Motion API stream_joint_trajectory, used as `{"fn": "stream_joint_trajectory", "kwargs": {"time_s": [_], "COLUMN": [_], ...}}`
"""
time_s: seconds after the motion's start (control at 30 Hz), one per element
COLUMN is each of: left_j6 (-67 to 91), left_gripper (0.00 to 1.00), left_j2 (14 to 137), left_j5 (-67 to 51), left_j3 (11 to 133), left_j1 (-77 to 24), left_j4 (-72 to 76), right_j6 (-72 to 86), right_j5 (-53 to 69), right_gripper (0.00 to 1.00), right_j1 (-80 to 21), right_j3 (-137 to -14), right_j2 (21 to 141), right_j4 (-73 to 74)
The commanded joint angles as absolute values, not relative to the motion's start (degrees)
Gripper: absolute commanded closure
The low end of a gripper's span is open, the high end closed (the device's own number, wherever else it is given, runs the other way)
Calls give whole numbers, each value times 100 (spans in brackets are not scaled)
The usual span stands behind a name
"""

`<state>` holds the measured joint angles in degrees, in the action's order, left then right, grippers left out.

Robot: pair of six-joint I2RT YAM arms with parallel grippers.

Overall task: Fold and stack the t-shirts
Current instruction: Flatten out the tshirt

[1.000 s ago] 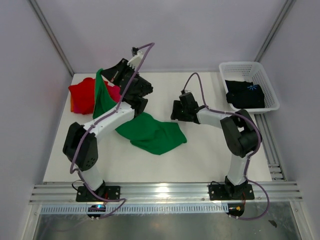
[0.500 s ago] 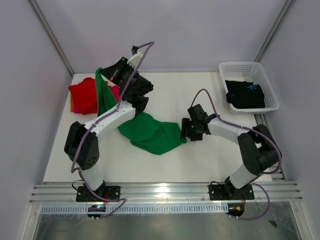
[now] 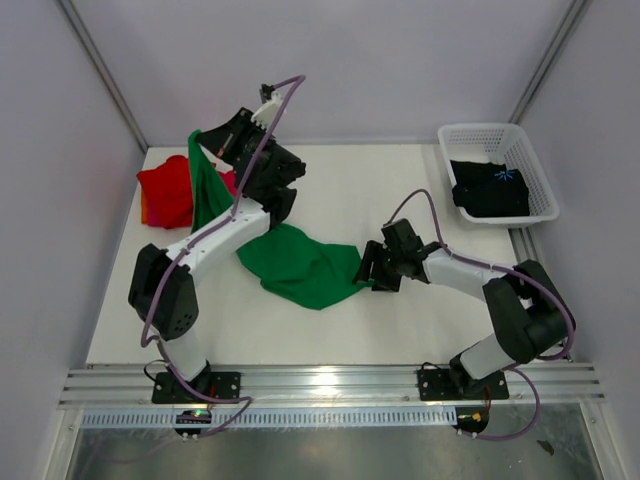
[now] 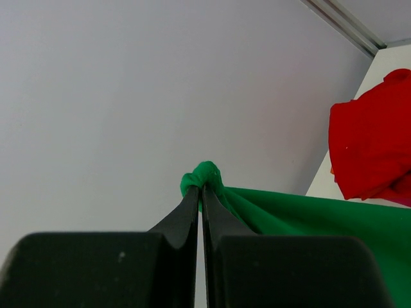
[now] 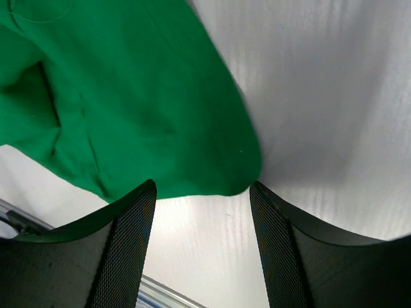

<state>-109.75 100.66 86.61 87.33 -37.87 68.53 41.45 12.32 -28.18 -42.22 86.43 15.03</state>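
Observation:
The green t-shirt (image 3: 300, 262) lies partly on the table, one end lifted to the back left. My left gripper (image 3: 203, 137) is shut on that raised end; the pinched green cloth (image 4: 204, 174) shows at its tips (image 4: 201, 190). My right gripper (image 3: 366, 268) is open, low over the table at the shirt's right corner (image 5: 225, 167), which lies between its fingers (image 5: 131, 218). The red t-shirt (image 3: 165, 190) lies at the back left with a bit of the magenta-pink one (image 3: 231, 183) beside it. The black t-shirt (image 3: 490, 186) with a blue print lies in the basket.
The white lattice basket (image 3: 497, 136) stands at the back right. Grey walls enclose the table on three sides. A metal rail (image 3: 320, 385) runs along the near edge by the arm bases.
My right gripper has moved from the table's middle toward the near edge to the green shirt's right corner. My left gripper has lifted its end of the shirt slightly higher.

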Motion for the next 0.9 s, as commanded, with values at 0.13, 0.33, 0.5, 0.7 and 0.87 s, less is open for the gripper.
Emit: {"fn": "stream_joint_trajectory", "kwargs": {"time_s": [0.13,0.33,0.5,0.7,0.87], "left_j6": [-11101,-11066,-11100,-11267,-11452], "left_gripper": [100,100,100,100,100], "left_j2": [9800,9712,9800,9966,10055], "left_j5": [9976,9984,9976,9976,9976], "left_j3": [8754,8666,8736,9271,9773], "left_j1": [-3815,-3823,-3815,-3823,-3823], "left_j4": [8850,8851,8842,8842,8851], "right_j6": [4351,4263,3702,2919,2085], "right_j5": [1398,1249,748,-745,-2160], "right_gripper": [36,97,97,97,97], "right_j1": [-2865,-2865,-2865,-2865,-2830], "right_j3": [-4377,-4535,-5035,-6247,-7741], "right_j2": [8877,8877,8772,8622,8771], "right_j4": [791,624,1079,1791,2205]}}
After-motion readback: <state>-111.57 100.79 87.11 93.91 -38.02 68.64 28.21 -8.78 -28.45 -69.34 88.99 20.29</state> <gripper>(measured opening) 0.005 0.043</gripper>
